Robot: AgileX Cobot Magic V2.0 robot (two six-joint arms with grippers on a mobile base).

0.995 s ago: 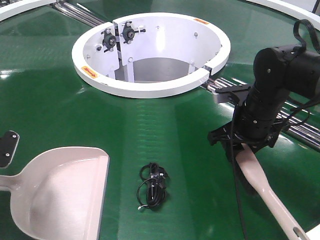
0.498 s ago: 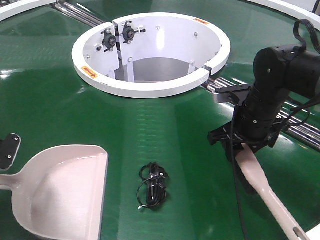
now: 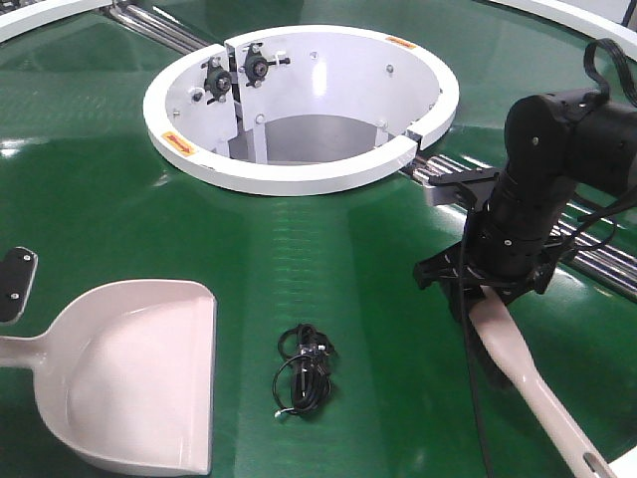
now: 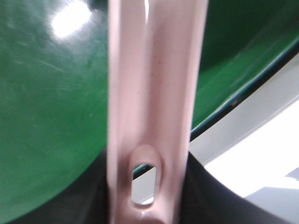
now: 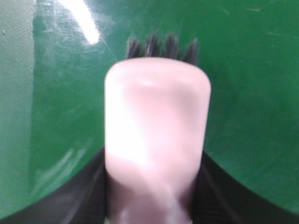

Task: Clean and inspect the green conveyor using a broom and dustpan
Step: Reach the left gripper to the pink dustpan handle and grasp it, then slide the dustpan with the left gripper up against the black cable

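Two tools gripped over green conveyor (image 3: 100, 179): left gripper (image 4: 149, 196) clamped on dustpan (image 3: 139, 378) handle, pan left of black cable tangle (image 3: 304, 368), lip facing it; right gripper (image 3: 488, 294) closed round broom (image 3: 528, 373), right of tangle. Sweep apparently pending: next move likely brings pan rightward, toward tangle.

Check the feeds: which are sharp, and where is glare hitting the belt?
Front view: sharp, with pale reflections on the belt at left. Left wrist view: the dustpan handle is soft, a glare spot sits top left, and the lower right corner is blown out white. Right wrist view: the broom is close, blurred and washed out, with a glare streak top left.
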